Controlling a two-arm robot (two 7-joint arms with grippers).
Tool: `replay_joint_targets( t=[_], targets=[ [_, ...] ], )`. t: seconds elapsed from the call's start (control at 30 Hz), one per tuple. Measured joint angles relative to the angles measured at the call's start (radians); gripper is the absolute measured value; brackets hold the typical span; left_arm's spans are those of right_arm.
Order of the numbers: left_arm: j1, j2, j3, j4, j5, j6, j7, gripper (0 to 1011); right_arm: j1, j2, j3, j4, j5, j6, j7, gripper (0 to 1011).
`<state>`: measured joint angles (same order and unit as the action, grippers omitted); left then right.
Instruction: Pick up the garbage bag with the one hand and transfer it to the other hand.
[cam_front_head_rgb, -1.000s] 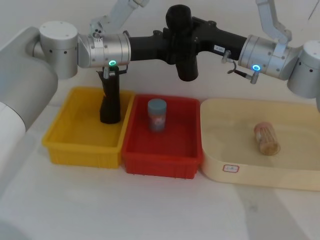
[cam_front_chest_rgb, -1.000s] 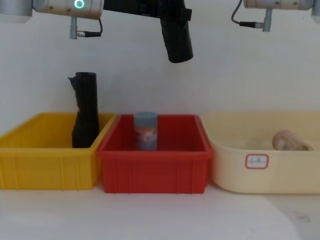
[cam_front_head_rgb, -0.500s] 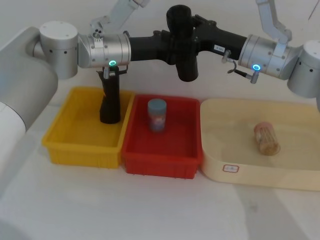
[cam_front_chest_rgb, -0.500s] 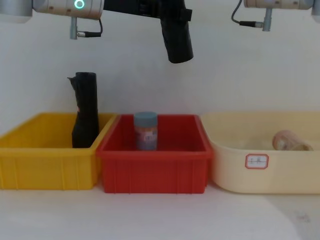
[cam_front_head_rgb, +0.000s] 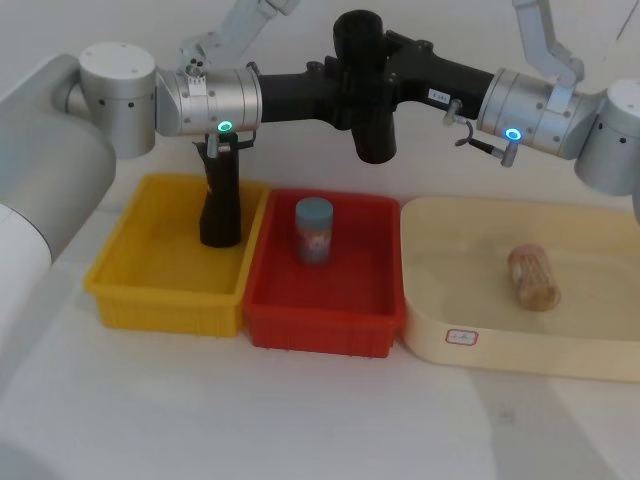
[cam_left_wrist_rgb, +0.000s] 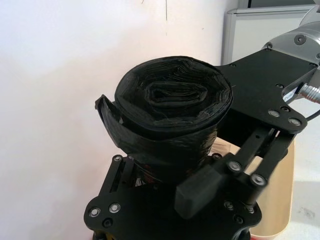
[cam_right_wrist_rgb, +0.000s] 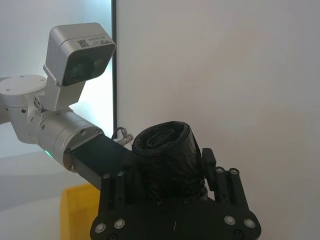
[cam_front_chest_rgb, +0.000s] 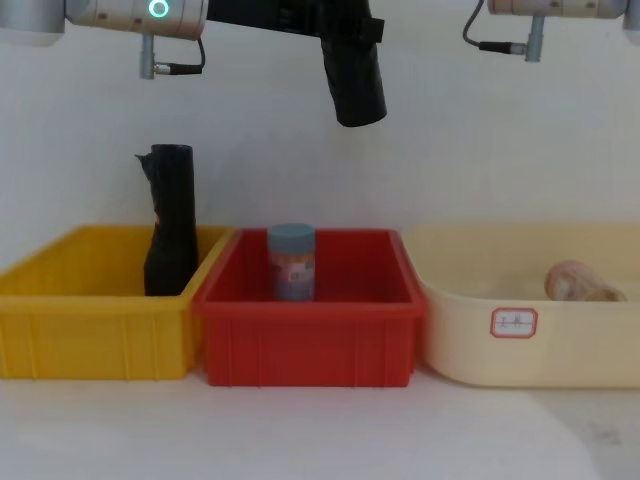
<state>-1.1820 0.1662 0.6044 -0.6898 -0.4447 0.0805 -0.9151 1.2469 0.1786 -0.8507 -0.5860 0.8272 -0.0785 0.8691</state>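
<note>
The garbage bag (cam_front_head_rgb: 371, 110), a thick matte black roll, hangs upright in the air above the back of the red bin (cam_front_head_rgb: 322, 330). My left gripper (cam_front_head_rgb: 348, 92), with the greenish-teal ring, reaches in from the left and is shut on the roll. From the right, my right gripper (cam_front_head_rgb: 392, 82), with the blue ring, is closing around the same roll. In the left wrist view the garbage bag (cam_left_wrist_rgb: 170, 110) rises out of the left gripper (cam_left_wrist_rgb: 165, 172), and a right finger pad (cam_left_wrist_rgb: 197, 192) stands open beside it. In the right wrist view the right gripper (cam_right_wrist_rgb: 167, 175) is still open around the garbage bag (cam_right_wrist_rgb: 167, 155).
A slimmer black roll (cam_front_head_rgb: 220, 205) stands in the yellow bin (cam_front_head_rgb: 160, 295) on the left. A blue-capped jar (cam_front_head_rgb: 313, 230) stands in the red bin. The cream tray (cam_front_head_rgb: 520, 350) on the right holds a tan cylinder (cam_front_head_rgb: 533, 277) lying down. Bare table lies in front.
</note>
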Motion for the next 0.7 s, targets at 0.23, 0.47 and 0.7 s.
replay_joint_targets(
  t=[0.23, 0.47, 0.7],
  targets=[
    [0.0, 0.0, 0.0, 0.0, 0.0, 0.0, 0.0, 469, 0.0, 0.0, 0.0, 0.0, 0.0, 0.0, 0.0, 611],
    [0.0, 0.0, 0.0, 0.0, 0.0, 0.0, 0.0, 469, 0.0, 0.0, 0.0, 0.0, 0.0, 0.0, -0.001, 533],
    [0.0, 0.0, 0.0, 0.0, 0.0, 0.0, 0.0, 469, 0.0, 0.0, 0.0, 0.0, 0.0, 0.0, -0.001, 533]
  ],
)
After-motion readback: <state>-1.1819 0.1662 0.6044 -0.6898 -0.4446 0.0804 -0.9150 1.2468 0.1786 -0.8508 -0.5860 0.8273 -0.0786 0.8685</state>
